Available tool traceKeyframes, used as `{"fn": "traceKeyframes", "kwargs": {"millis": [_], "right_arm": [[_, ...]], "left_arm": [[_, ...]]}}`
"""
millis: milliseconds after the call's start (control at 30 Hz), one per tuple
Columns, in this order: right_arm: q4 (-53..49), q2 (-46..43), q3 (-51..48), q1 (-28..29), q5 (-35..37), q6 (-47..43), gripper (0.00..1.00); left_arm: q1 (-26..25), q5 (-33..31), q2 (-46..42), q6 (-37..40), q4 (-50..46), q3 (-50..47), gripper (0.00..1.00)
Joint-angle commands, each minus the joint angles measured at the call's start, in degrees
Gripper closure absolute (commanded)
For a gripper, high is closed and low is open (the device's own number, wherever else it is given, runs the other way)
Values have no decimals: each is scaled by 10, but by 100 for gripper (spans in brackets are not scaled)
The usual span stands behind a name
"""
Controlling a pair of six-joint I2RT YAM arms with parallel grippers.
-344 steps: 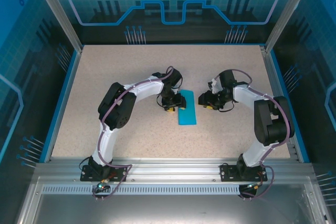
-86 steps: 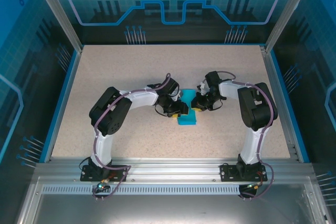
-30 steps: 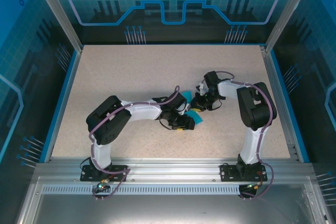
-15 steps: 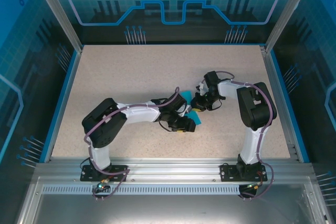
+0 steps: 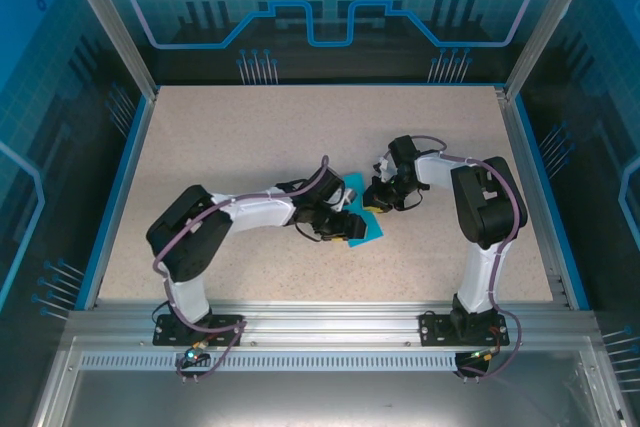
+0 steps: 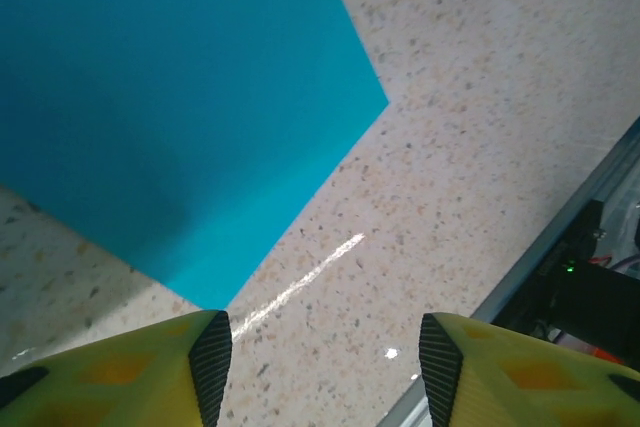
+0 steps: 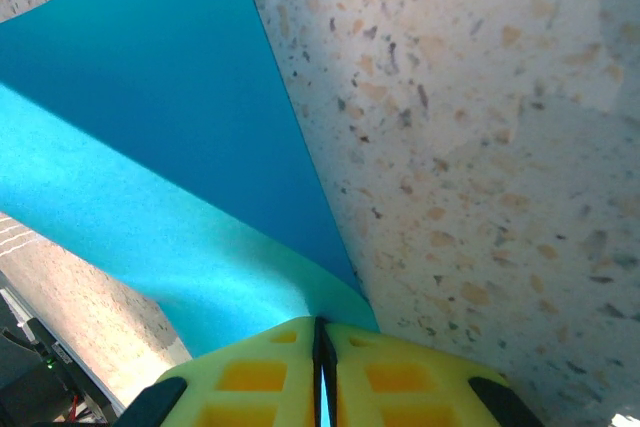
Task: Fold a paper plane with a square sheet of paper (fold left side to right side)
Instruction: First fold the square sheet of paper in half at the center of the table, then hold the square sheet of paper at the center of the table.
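- Pinching one edge of the square sheet of paper (image 7: pixel 150 147), the right gripper (image 7: pixel 320 342) is clenched. Its yellow fingers are pressed flat together with the teal sheet caught between them.
- From that pinch the sheet bows up and away, lifted partly off the speckled counter (image 7: pixel 450 147), with a lighter and a darker teal face both showing.
- The left gripper (image 6: pixel 325 367) is released, with its fingers apart, bare counter between them and nothing held.
- In the left wrist view the sheet lies on the counter just ahead of the gripper. Its nearest corner is just beside the left finger, and another corner points right.
- In the top view the sheet sits near the middle of the counter, between the two grippers. The left arm reaches in low from the left and the right arm is bent in from the right.
- The wrists cover much of the sheet from above, so its full outline cannot be told.
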Motion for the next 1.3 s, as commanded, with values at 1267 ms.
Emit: {"fn": "traceKeyframes", "kwargs": {"millis": [1267], "right_arm": [[15,-288,-227,-43,-76,-27,86]], "left_arm": [[-16,-44,76,11,-87,58,45]]}}
